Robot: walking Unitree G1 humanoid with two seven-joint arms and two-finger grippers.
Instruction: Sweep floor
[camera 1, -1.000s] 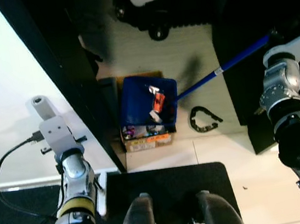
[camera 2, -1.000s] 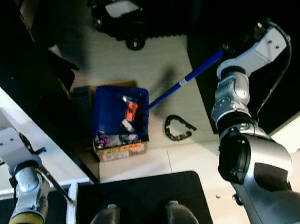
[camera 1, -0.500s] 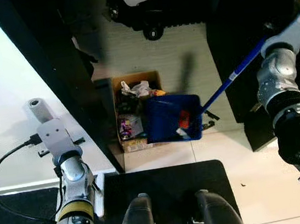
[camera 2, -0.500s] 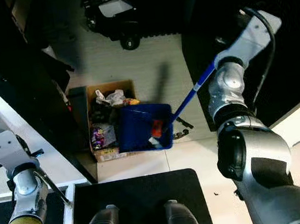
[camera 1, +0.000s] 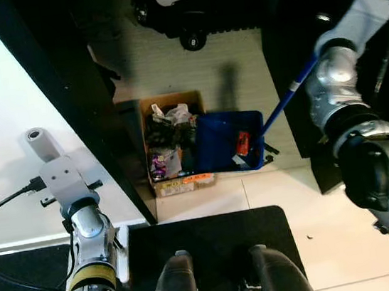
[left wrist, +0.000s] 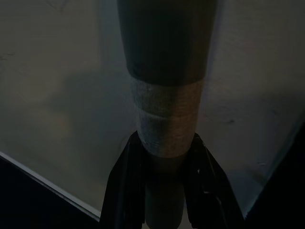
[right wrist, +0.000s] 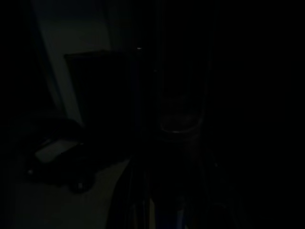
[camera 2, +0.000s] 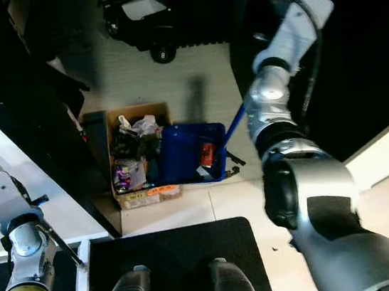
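The blue dustpan [camera 1: 228, 141] sits just beside the cardboard box [camera 1: 173, 142], holding scraps. Its blue handle [camera 1: 290, 95] slopes away from the box toward the right end effector; that one grips it. The left end effector [left wrist: 164, 191] is clenched on a grey pole [left wrist: 164, 71].

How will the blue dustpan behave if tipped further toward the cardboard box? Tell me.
The blue dustpan, on its long handle, probably swings easily. Its loose scraps look light and would likely slide out toward the cardboard box.

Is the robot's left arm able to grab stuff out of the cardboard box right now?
Probably not. The left gripper is already closed around a broom handle, and a dark panel stands between that arm and the cardboard box. The blue dustpan also sits right against the box.
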